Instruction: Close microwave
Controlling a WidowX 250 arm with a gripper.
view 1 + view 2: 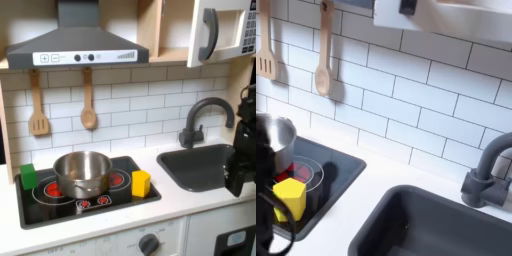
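Note:
The white microwave sits at the top right of the first exterior view, with a light window door, a curved dark handle and a grey keypad. Its door looks swung slightly out from the body. In the second exterior view, the microwave's white lower edge runs along the top. My black arm stands at the first exterior view's right edge, over the sink and well below the microwave. The gripper hangs at the arm's lower end, its fingers too dark to separate.
A dark sink with a curved faucet lies under the arm. On the stove are a steel pot, a yellow block and a green block. The grey range hood hangs at upper left. A dark blurred shape crosses the second exterior view's lower left.

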